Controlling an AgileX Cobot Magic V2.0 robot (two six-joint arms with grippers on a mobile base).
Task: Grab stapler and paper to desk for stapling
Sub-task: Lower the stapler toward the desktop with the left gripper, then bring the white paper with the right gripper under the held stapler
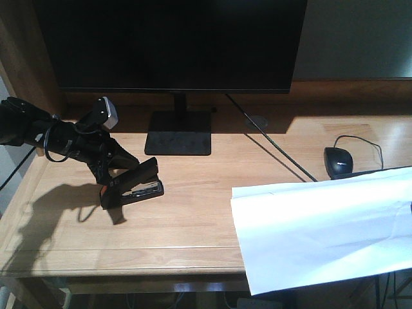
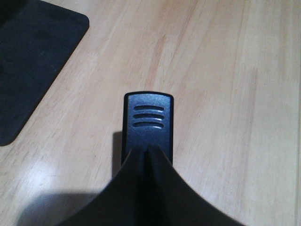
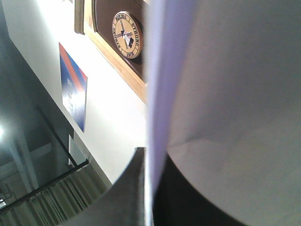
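left gripper (image 1: 108,185) clamped on stapler (image 1: 138,183) at left of desk (image 1: 193,222) | its long axis pointed right toward paper (image 1: 322,225), well apart | right gripper (image 3: 149,188) pinched paper edge

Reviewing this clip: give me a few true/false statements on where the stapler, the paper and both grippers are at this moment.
1. The left gripper is shut on the black desktop stapler. True.
2. That stapler rests on the monitor's black square stand. False: it is in front of the stand, over the bare light-wood desk.
3. The right gripper is empty. False: it pinches the white paper sheet.
4. A black computer mouse sits beyond the sheet's far edge. True.
5. The sheet lies wholly within the desk. False: its near corner passes the front edge.
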